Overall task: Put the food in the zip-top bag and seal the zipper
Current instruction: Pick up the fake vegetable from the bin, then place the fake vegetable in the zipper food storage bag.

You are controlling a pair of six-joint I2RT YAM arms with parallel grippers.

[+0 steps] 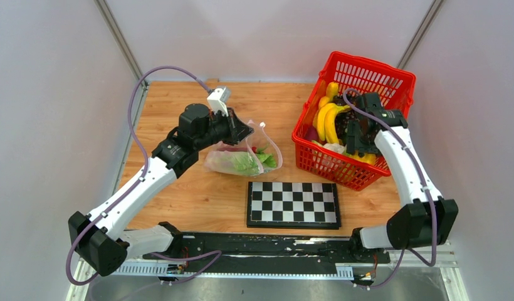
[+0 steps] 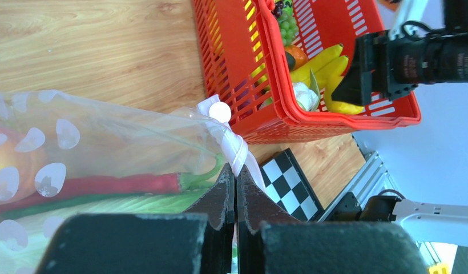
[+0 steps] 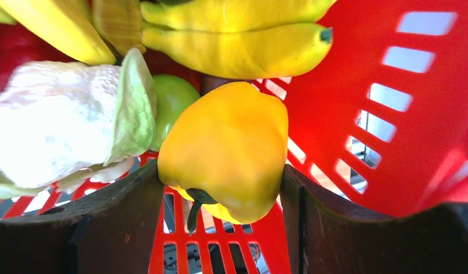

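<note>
Bag (image 1: 239, 162): your left gripper (image 2: 235, 174) pinched it; right gripper (image 3: 220, 174) clasped pepper (image 3: 229, 137).
At basket's (image 1: 367, 69) six o'clock, that smooth pepper could have slipped.

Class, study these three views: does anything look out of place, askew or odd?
The chessboard near the arms' bases is the odd one out: it is neither food, basket nor bag. The zip-top bag sits crumpled, its edge pinched by the left gripper. Nothing is spilled; the right gripper grips a yellow pepper in the red basket.
</note>
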